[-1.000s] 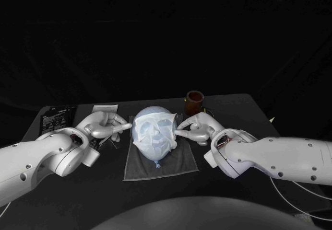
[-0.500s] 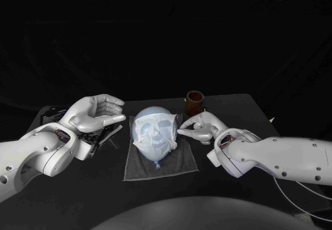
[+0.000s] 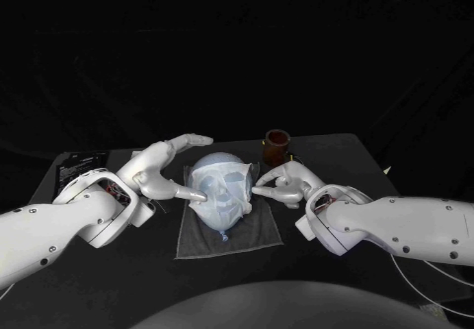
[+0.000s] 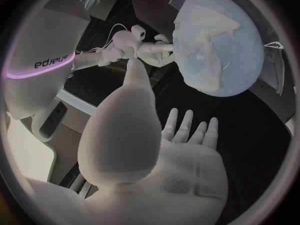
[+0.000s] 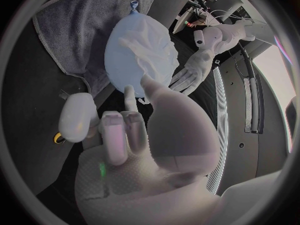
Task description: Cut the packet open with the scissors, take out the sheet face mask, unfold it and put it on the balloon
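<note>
Two hands flank the balloon (image 3: 219, 163): left hand (image 3: 158, 173) spread, right hand (image 3: 281, 184) touching the sheet face mask (image 3: 223, 193).

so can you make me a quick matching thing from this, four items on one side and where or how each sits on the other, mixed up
Things
1. balloon
2. sheet face mask
3. grey towel
4. brown jar

Places or states
a. spread flat on the black table
b. standing upright toward the table's far edge
c. draped over the balloon
d. lying on the towel

Pairs: 1-d, 2-c, 3-a, 4-b
</note>
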You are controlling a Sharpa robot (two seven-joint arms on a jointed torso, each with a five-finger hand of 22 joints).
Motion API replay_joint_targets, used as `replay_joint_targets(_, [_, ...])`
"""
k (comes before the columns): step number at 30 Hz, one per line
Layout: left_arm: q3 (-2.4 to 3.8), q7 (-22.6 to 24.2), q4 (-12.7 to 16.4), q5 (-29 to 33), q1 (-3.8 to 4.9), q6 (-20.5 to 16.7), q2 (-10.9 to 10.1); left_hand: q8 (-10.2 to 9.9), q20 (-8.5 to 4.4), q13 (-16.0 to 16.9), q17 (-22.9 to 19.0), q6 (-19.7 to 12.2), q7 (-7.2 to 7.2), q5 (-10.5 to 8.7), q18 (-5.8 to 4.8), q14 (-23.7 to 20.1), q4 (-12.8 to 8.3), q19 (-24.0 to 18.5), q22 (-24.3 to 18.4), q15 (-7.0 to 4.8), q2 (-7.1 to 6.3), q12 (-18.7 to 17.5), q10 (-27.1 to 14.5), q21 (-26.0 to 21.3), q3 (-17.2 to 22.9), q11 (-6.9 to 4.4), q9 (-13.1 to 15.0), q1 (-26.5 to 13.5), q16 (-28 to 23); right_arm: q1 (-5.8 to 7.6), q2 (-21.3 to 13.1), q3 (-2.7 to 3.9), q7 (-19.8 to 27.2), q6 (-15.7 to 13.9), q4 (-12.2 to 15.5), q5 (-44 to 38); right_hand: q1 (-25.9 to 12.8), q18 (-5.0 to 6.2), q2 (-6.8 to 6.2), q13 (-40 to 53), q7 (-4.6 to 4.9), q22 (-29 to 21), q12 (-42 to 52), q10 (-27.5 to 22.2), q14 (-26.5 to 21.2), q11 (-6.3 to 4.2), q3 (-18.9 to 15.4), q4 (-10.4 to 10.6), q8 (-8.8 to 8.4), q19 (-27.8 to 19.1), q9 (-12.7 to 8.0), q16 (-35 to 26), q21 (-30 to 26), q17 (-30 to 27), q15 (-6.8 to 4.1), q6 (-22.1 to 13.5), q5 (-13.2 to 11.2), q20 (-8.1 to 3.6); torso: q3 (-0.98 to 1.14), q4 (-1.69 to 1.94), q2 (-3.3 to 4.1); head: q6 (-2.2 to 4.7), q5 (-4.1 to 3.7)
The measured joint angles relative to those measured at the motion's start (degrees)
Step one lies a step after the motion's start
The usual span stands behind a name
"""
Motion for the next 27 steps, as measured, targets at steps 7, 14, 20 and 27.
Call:
replay_joint_targets(7, [-0.01,-4.4,-1.6,-8.5,0.01,2.1,3.0,-0.8,0.11,-1.1,-1.3,-0.8,-0.82,0.0,0.01,-1.7,0.0,-4.3,-1.5,0.04,-0.16,-3.2,-3.1,-1.1,0.0,-2.42,-0.2,-0.3,-2.1,-0.11,0.1,-0.01,0.1,0.5,0.0,0.1,0.0,0.9,0.0,0.0,0.28,0.0,0.0,0.2,0.0,0.2,-0.4,0.1,-0.23,-0.2,-0.1,0.0,-0.3,0.0,0.0,-0.3,0.0,0.2,-0.01,0.04,0.01,0.0,-0.19])
replay_joint_targets(14, [0.04,-7.3,-3.4,-12.2,0.1,3.8,5.5,-1.1,0.03,-1.3,-1.6,-1.0,-1.33,0.0,0.0,-1.9,0.0,-4.3,-1.5,-0.17,-0.16,-3.4,-3.5,-1.1,0.0,-2.87,-0.3,-0.3,-2.5,-0.16,0.1,-0.01,0.2,0.8,0.2,0.2,0.0,0.9,0.0,0.0,0.28,0.0,0.0,0.2,0.0,0.2,-0.4,0.1,-0.23,-0.2,-0.1,0.1,-0.3,0.0,0.0,-0.3,0.0,0.2,-0.05,0.03,0.02,0.0,-0.37])
replay_joint_targets(20, [0.09,-8.7,-4.5,-13.0,0.2,4.8,6.6,-6.2,0.03,-1.3,-2.0,-3.1,-1.41,0.0,0.01,-2.5,0.0,-4.3,-1.5,-0.39,-0.16,-3.1,-2.7,-1.1,0.0,-4.1,-1.7,-0.3,-3.4,-0.17,0.1,-0.01,0.2,1.0,0.3,0.3,-0.2,0.9,-0.24,0.0,0.27,0.0,-0.1,0.2,0.0,0.2,-0.4,0.1,-0.23,-0.2,-0.1,0.1,-0.3,0.0,0.0,-0.3,0.0,0.2,-0.05,0.05,0.02,0.0,-0.51])
replay_joint_targets(27, [0.13,-9.8,-5.6,-13.2,0.28,5.9,7.5,-7.0,0.03,-1.4,-2.0,-3.2,1.34,0.0,0.01,-2.7,0.0,-4.3,-1.5,-1.22,0.05,-3.0,-2.4,-1.1,0.0,-6.9,-1.8,2.1,-3.4,-0.18,0.1,-0.01,0.2,1.1,0.5,0.4,-0.2,0.9,-0.22,0.0,0.26,0.0,-0.1,0.2,0.2,0.2,-0.4,0.1,-0.22,-0.2,-0.1,0.0,-0.3,0.0,0.21,-0.3,0.2,0.2,-0.02,0.05,0.0,0.0,-0.73])
